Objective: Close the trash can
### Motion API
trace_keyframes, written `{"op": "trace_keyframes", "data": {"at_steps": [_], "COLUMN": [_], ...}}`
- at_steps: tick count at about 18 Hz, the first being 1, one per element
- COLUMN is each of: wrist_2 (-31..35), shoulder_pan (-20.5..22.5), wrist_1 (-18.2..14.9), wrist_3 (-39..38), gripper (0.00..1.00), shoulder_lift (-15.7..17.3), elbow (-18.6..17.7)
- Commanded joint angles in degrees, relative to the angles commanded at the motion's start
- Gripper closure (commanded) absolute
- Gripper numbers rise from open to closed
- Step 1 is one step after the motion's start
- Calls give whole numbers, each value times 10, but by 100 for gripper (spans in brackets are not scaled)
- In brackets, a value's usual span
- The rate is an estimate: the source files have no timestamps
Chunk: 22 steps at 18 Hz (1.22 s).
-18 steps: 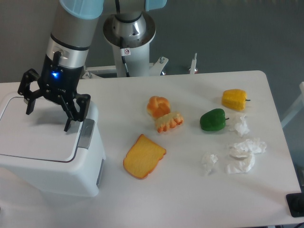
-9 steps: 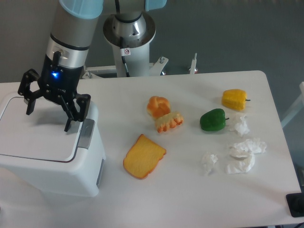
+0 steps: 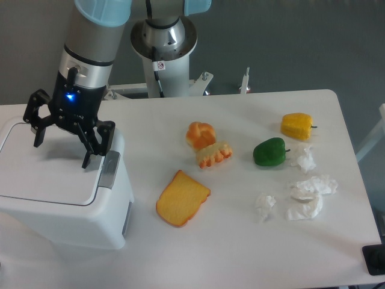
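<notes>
The trash can point(image 3: 66, 211) is a large white boxy bin at the table's left front. Its flat lid point(image 3: 48, 177) lies level on top, and a grey latch tab point(image 3: 109, 170) sits on its right edge. My gripper point(image 3: 61, 149) hangs over the back part of the lid with its black fingers spread wide, open, nothing between them. The lower fingertip point(image 3: 86, 162) is close to the lid near the latch tab; whether it touches cannot be told.
On the white table lie an orange slice of bread point(image 3: 181, 198), an orange pastry point(image 3: 201, 133), a ridged piece point(image 3: 213, 154), a green pepper point(image 3: 269, 152), a yellow pepper point(image 3: 297, 125) and several crumpled tissues point(image 3: 310, 196). The robot's base point(image 3: 163, 45) stands behind.
</notes>
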Motion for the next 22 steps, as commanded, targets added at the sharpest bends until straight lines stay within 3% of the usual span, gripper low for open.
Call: {"op": "trace_keyframes", "data": {"at_steps": [22], "wrist_2": [-4], "shoulder_pan": [10], "wrist_1": [-2], "wrist_3": [-10], "gripper": [0], "shoulder_lift": [0], "elbow": [-1]}}
